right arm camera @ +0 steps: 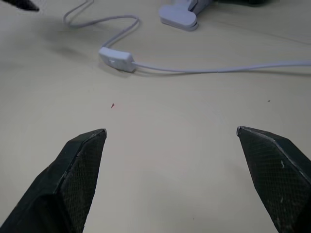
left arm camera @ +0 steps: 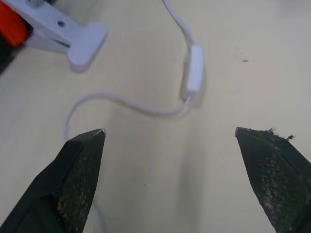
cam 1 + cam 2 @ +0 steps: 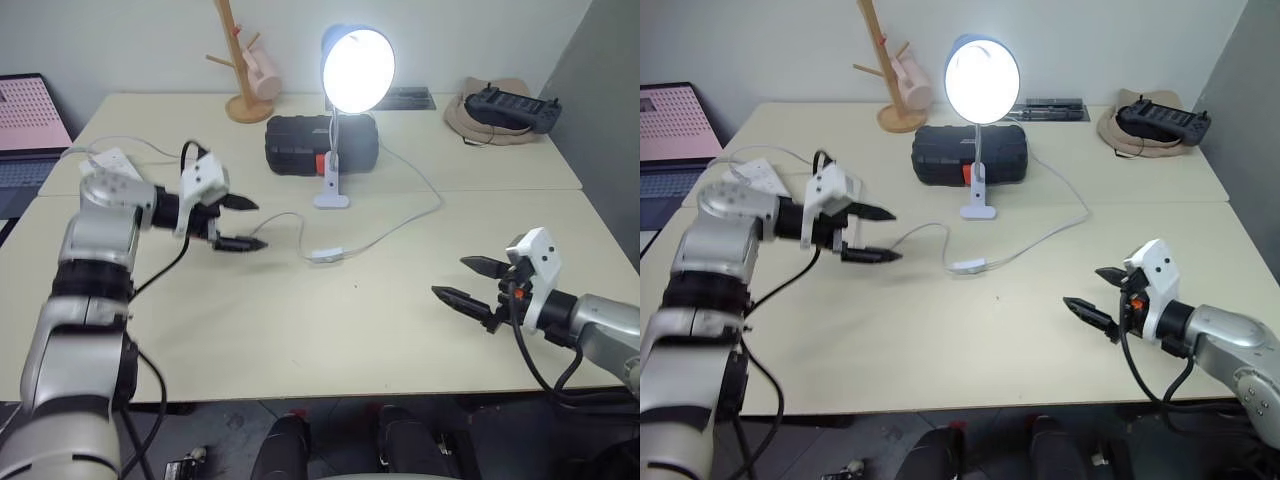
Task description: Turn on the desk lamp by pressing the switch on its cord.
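White and flat, the switch [image 3: 328, 254] lies on the cream tabletop [image 3: 300, 330], in front of the desk lamp's [image 3: 356, 70] clip base, with the cord [image 3: 400, 222] running out of both its ends. The lamp's bulb glows brightly under the blue shade.

The left gripper [image 3: 240, 223] hovers above the tabletop to the left of the switch, jaws spread wide and empty. The right gripper [image 3: 468, 280] hangs to the right of the switch and nearer the robot, jaws also wide apart, holding nothing.

The left wrist view shows what the head views only hint at: the cord's loop curling away from the switch and the white clip base beside an orange patch of the case. The right wrist view shows the switch's rocker face and a tiny red speck on the tabletop near it.

Behind the lamp sits a black case [image 3: 320, 143]. Left of the lamp stands a wooden mug tree [image 3: 240, 60] with a pink cup; further left a white power strip [image 3: 112, 160] and a laptop [image 3: 30, 125]. Right of the lamp, a black controller [image 3: 515, 108] rests on a tan hat. A pale wall backs the tabletop.
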`<state>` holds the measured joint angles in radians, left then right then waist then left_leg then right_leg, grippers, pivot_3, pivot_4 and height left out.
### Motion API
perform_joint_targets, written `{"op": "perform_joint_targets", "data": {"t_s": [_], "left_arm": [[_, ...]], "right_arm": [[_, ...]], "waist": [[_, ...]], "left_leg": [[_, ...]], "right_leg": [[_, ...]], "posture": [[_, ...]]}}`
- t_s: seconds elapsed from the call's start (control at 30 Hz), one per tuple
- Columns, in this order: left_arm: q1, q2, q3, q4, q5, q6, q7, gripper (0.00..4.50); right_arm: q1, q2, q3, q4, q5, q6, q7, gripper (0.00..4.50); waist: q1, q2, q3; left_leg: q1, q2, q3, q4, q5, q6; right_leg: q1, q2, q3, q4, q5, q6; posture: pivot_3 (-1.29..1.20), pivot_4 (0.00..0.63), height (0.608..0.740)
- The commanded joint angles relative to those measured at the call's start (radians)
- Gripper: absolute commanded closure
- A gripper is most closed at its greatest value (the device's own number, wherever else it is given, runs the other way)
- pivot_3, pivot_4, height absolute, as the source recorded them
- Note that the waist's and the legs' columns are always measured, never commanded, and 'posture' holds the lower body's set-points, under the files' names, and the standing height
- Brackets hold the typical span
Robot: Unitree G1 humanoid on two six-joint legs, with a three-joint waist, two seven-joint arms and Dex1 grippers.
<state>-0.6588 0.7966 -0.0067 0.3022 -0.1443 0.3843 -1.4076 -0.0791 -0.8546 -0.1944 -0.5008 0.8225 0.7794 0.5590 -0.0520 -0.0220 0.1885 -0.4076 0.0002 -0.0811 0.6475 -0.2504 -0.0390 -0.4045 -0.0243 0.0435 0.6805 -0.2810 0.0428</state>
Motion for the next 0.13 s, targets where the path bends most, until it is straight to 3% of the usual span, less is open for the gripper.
{"op": "perform_joint_targets", "data": {"t_s": [0.03, 0.13], "left_arm": [[0.131, 0.053, 0.116, -0.277, -0.084, 0.177, 0.1, 0.03], [0.246, 0.064, 0.161, -0.399, -0.122, 0.232, 0.155, 0.03]], "right_arm": [[-0.044, 0.022, 0.04, 0.077, -0.059, -0.058, 0.074, 0.0], [-0.068, 0.042, 0.07, 0.124, -0.098, -0.081, 0.106, 0.0]], "waist": [[0.002, 0.0, 0.0], [0.012, 0.0, 0.0]], "left_leg": [[0.0, 0.0, 0.0, 0.0, 0.0, 0.0], [0.0, 0.0, 0.002, 0.001, 0.0, 0.0]], "right_leg": [[0.0, 0.0, 0.0, 0.0, 0.0, 0.0], [0.001, 0.0, -0.001, 0.0, 0.0, 0.0]], "posture": [[0.0, 0.15, 0.74], [0.0, 0.15, 0.74]]}}
